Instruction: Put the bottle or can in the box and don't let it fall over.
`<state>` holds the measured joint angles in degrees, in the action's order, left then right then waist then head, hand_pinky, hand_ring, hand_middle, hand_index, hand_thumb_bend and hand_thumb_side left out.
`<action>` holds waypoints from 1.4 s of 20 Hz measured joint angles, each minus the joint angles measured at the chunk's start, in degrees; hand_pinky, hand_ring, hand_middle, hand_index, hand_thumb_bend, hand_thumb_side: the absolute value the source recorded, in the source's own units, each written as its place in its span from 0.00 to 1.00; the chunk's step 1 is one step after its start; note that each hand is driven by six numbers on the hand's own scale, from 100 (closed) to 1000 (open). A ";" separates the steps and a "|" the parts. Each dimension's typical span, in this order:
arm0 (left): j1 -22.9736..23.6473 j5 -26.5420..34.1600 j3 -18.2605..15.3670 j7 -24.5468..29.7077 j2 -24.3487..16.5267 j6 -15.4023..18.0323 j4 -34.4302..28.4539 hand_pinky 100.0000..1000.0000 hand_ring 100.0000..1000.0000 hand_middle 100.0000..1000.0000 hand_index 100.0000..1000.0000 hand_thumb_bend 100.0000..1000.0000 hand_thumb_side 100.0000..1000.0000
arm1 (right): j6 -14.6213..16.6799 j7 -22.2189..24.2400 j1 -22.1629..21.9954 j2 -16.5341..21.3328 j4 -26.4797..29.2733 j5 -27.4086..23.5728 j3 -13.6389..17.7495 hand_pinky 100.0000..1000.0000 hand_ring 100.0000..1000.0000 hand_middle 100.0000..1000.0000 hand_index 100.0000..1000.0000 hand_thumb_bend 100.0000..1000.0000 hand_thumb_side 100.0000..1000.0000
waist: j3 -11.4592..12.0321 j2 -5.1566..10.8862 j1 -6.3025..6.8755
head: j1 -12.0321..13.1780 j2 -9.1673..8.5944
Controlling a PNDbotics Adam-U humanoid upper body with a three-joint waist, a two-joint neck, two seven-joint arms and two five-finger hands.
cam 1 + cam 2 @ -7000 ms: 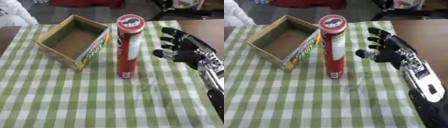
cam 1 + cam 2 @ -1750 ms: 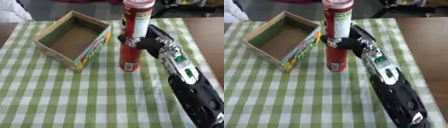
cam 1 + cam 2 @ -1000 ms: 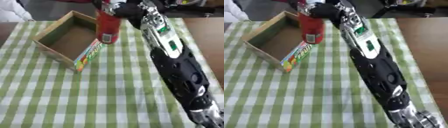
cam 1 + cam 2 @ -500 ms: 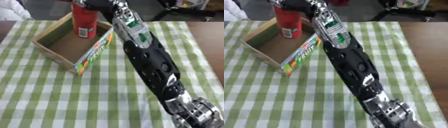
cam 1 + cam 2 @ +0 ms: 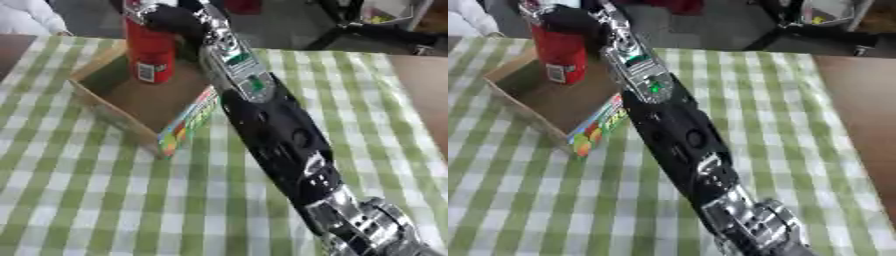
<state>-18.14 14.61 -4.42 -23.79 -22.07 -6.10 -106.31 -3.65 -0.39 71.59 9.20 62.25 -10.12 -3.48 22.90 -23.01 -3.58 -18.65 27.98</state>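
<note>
A tall red can (image 5: 150, 50) is held upright in the air above the open cardboard box (image 5: 112, 109), near the box's far corner. My right hand (image 5: 171, 20) is shut round the can's middle, and its black and silver arm stretches from the lower right across the box's colourful side (image 5: 190, 121). The can's top is cut off by the view's upper edge. The left hand shows in neither view.
A green and white checked cloth (image 5: 105, 200) covers the table. Bare brown tabletop (image 5: 859, 100) lies at the right. Something white (image 5: 26, 15) sits at the far left corner, and dark frames (image 5: 376, 30) stand beyond the far edge.
My right hand has carried the can from beside the box leftward and over its wall, to above the box. The box has stayed in place.
</note>
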 measured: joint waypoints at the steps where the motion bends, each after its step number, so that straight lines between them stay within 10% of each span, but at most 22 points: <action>1: -0.14 0.00 0.01 0.01 0.00 -0.01 -0.02 0.85 0.87 0.74 0.75 0.55 0.67 | 0.54 0.05 0.00 0.00 -0.58 0.22 0.19 0.92 0.42 0.47 0.30 0.00 0.00 | 0.16 -0.18 -0.08 | -0.33 -0.14; 8: -0.42 0.04 0.06 0.08 0.00 -0.06 -0.06 0.85 0.87 0.74 0.75 0.54 0.68 | 2.46 1.97 -1.04 -0.03 -4.46 2.30 0.71 0.95 0.51 0.56 0.40 0.00 0.00 | 0.44 -0.69 -0.13 | -1.42 -0.45; 14: -0.42 0.11 0.06 0.05 0.00 -0.05 -0.17 0.85 0.87 0.74 0.75 0.54 0.68 | 2.08 5.22 -2.09 -0.49 -7.02 5.41 1.32 1.00 0.75 0.76 0.61 0.23 0.00 | 0.54 -0.71 -0.13 | -1.61 -0.45; 18: -0.42 0.13 0.06 0.06 0.00 -0.06 -0.19 0.85 0.87 0.74 0.75 0.54 0.68 | 1.74 6.28 -2.36 -0.49 -7.99 7.04 1.71 1.00 0.98 0.99 0.88 0.55 0.02 | 0.54 -0.83 -0.13 | -1.58 -0.46; 28: -0.17 0.13 0.03 0.12 0.00 -0.14 -0.19 0.85 0.87 0.74 0.75 0.54 0.67 | -0.08 6.56 -2.08 -0.39 -8.03 15.15 2.91 1.00 1.00 1.00 0.94 0.71 0.30 | 0.21 -0.86 -0.12 | -1.20 -0.38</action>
<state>-18.31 14.73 -4.39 -23.67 -22.07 -6.24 -106.50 -3.73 6.17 69.51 8.81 54.23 5.04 -0.56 23.12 -23.87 -3.70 -19.85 27.60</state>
